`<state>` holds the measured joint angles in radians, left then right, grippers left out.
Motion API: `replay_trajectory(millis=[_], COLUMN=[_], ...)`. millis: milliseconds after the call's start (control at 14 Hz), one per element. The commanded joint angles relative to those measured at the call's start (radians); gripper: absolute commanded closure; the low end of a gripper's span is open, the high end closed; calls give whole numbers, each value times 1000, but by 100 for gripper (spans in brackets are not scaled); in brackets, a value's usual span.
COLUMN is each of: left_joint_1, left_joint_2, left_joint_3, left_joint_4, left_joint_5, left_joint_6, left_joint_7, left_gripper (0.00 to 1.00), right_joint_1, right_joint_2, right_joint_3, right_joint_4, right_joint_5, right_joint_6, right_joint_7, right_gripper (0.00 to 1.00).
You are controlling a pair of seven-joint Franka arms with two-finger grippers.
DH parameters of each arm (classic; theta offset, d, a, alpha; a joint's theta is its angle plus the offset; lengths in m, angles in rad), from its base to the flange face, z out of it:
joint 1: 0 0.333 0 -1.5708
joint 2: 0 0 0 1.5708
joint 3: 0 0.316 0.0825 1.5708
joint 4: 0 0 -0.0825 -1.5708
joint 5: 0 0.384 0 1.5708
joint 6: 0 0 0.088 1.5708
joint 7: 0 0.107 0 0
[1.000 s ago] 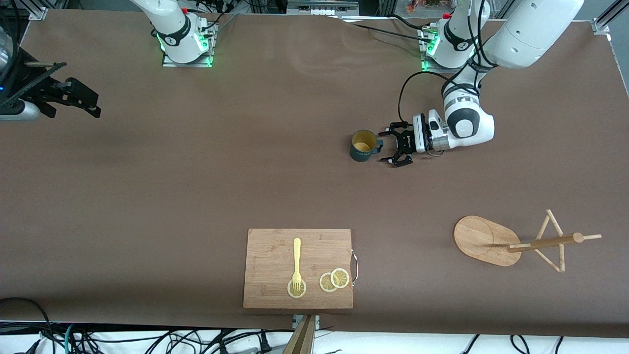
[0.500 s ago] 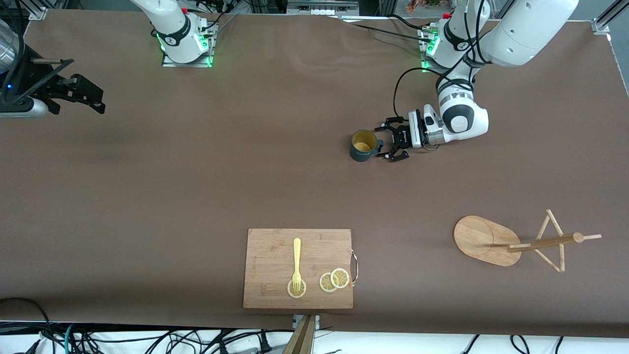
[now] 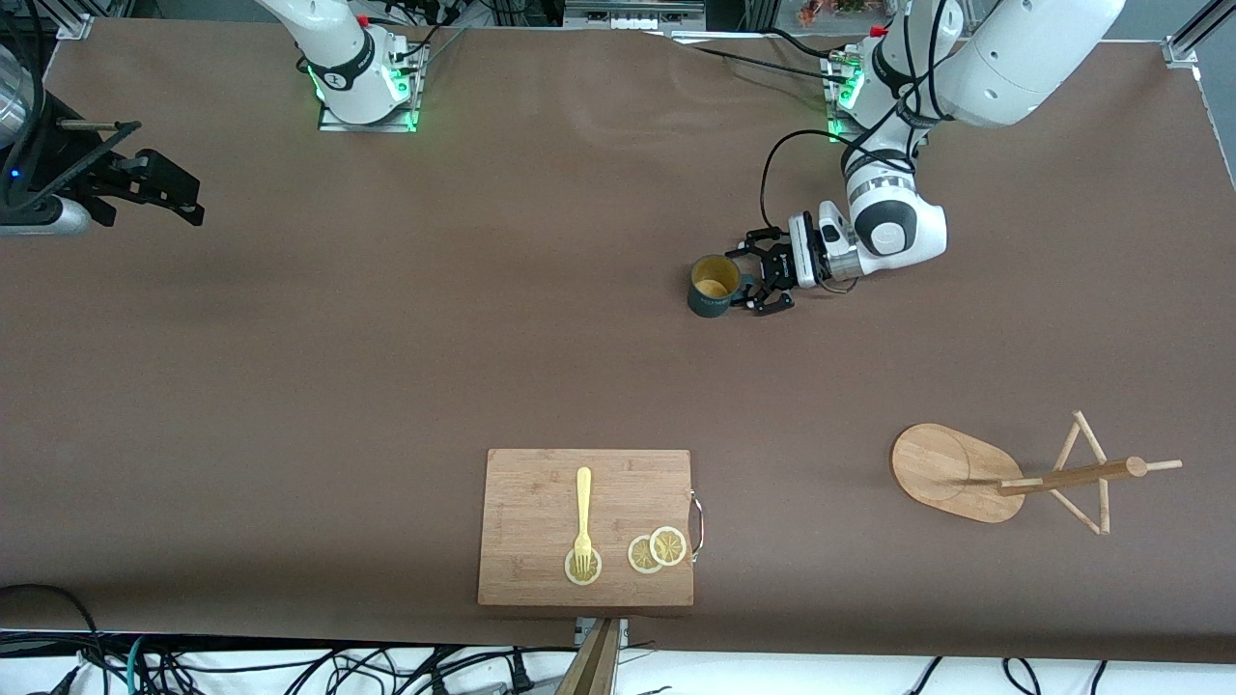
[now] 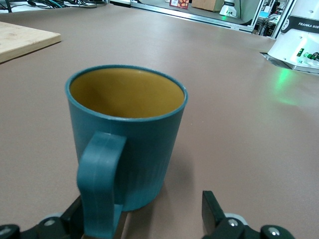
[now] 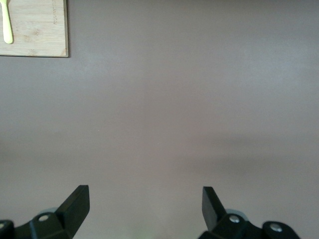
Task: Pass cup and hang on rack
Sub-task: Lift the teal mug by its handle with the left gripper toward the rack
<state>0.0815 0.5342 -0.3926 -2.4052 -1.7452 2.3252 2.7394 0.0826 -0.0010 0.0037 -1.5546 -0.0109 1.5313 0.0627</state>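
Brown mat covers table (image 3: 386, 386); cables and alu frame at edges. Cup (image 3: 713, 284) upright mid-table, toward left arm's end. Rack (image 3: 975, 471) nearer cam, board (image 3: 541, 502) too. Left gripper (image 3: 751, 282) has moved in since earlier: fingers spread, straddling cup handle (image 4: 99, 184), no pinch yet. Right gripper (image 3: 159, 193) waits, spread wide.

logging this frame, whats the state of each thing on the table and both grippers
cup: upright on the table, not lifted, handle between the left gripper's jaws
left gripper: open, jaws either side of the cup handle
right gripper: open, holds nothing, waits at its end of the table
rack: standing, pegs bare
board: flat, carries a fork and lemon slices
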Motion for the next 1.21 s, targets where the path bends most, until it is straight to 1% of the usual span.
replay_trajectory(millis=[0,71,286,500,643,786,857,1000,1143], left_joint_1=[4,9,26,34,35,40,41,92,145], left_joint_2=[-11,-11,-19,-68,-83,-146,-172,-242,-308], left_joint_3=[-3,-2,0,-2,-2,-2,-3,-3,0], left_joint_4=[-14,-14,-12,-12,-11,-12,-12,-12,-11], left_joint_5=[-45,-45,-45,-30,-28,-19,30,174,309], left_joint_6=[6,6,-1,-1,-7,-9,-9,-17,-102], left_joint_7=[125,120,83,-100,-237,-421,-535,-804,-1074], left_gripper=[93,100,100,100,100,100,100,100,100], right_joint_1=[2,2,0,0,0,0,0,0,0], right_joint_2=[7,7,9,12,12,12,12,12,12], right_joint_3=[2,2,2,2,2,2,2,2,2], right_joint_4=[22,22,21,22,22,22,22,22,21], right_joint_5=[-11,-11,-11,-11,-11,-11,-11,-11,-11], right_joint_6=[-20,-20,-20,-20,-20,-20,-20,-20,-20], right_joint_7=[-9,-12,-14,-14,-14,-14,-14,-14,-14], right_gripper=[0,0,0,0,0,0,0,0,0])
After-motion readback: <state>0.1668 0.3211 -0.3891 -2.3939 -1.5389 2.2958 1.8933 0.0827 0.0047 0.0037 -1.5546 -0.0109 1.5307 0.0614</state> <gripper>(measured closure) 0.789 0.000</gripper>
